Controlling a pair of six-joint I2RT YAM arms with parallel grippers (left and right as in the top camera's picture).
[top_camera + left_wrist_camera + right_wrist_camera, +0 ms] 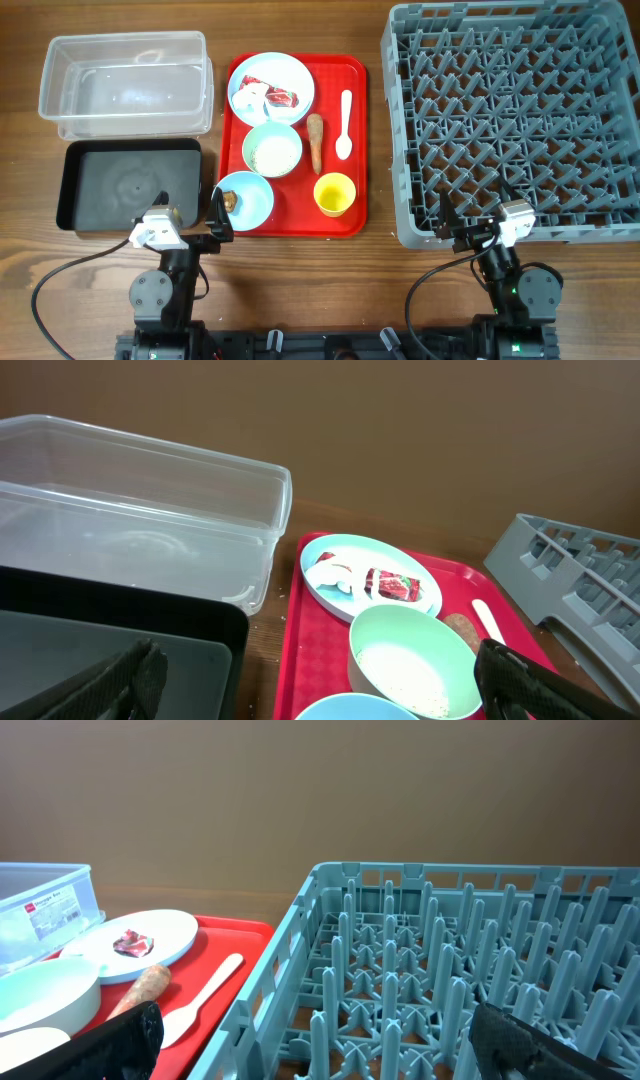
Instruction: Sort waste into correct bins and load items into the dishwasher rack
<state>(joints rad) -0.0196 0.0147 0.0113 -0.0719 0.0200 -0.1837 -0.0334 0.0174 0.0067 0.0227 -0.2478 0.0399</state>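
Observation:
On the red tray (295, 215) a pale blue plate (292, 72) holds the crumpled white-and-red wrapper (275, 97). One bowl (248, 150) holds rice grains (273, 153). The other bowl (256, 205) holds a brown scrap (231, 200). The carrot (315, 142), white spoon (345, 125) and yellow cup (334, 193) lie beside them. The clear tub (125, 40) and black tub (125, 185) are at the left, the grey rack (392, 140) at the right. My left gripper (188, 208) (315, 695) is open and empty, near the black tub. My right gripper (475, 210) (320, 1050) is open and empty, at the rack's front edge.
The tray stands between the tubs and the rack. Both tubs and the rack look empty. Both arm bases sit at the table's front edge, with cables trailing on the wood.

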